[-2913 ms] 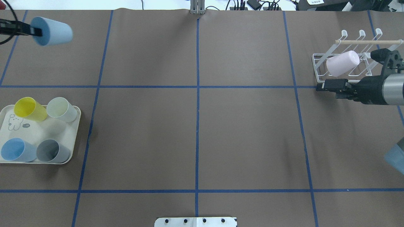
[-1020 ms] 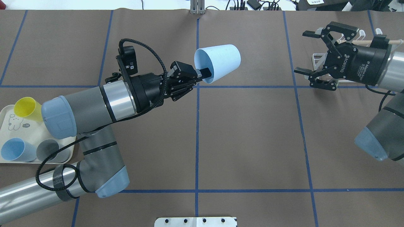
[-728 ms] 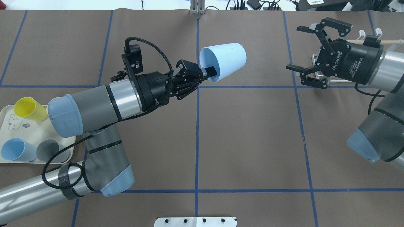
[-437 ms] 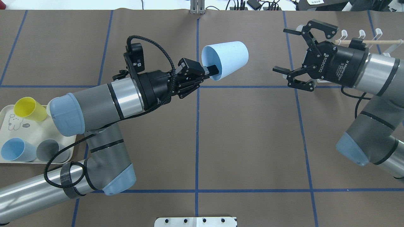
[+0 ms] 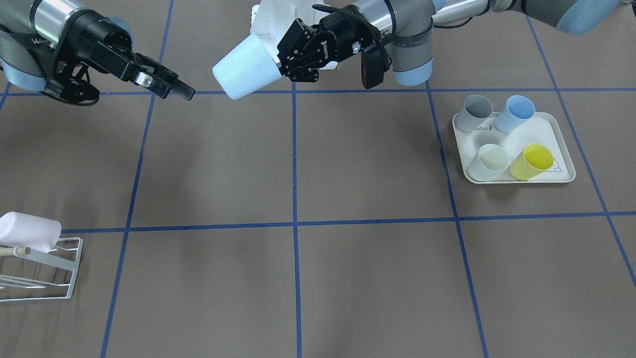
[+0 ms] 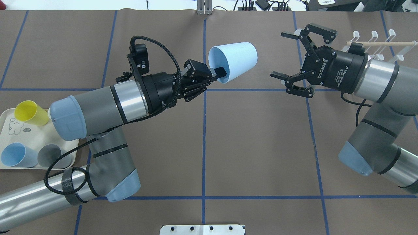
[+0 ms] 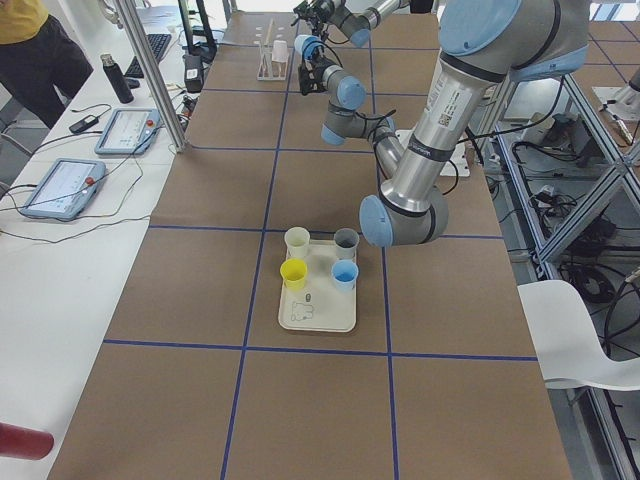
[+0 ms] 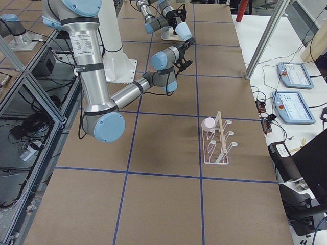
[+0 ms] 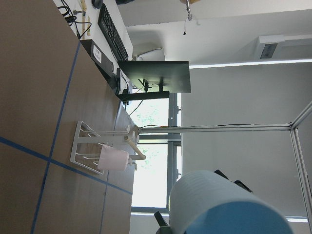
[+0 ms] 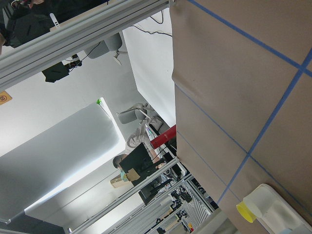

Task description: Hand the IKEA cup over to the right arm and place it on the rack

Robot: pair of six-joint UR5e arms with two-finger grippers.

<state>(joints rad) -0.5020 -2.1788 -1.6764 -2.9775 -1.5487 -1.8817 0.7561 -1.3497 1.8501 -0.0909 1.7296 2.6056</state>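
Observation:
A light blue IKEA cup [image 6: 235, 61] [image 5: 246, 67] hangs sideways above the table's far middle, its base pointing at the right arm. My left gripper [image 6: 217, 72] is shut on its rim, one finger inside the mouth. My right gripper [image 6: 279, 54] is open, its fingers spread wide a short gap from the cup's base, not touching it. The white wire rack [image 6: 375, 41] [image 5: 47, 266] with its wooden rod stands at the far right behind the right wrist. A pink cup [image 5: 27, 231] [image 9: 114, 158] sits on it.
A cream tray [image 6: 14, 135] [image 5: 544, 132] at the left holds a yellow cup [image 6: 29, 112], a blue cup [image 6: 16, 155], a grey cup [image 6: 52, 156] and a pale cup [image 5: 489, 161]. The left arm's elbow hangs over the tray's right side.
The left arm carried the cup from the far left to the centre, then held nearly still. The right gripper left the rack and moved left toward the cup's base.

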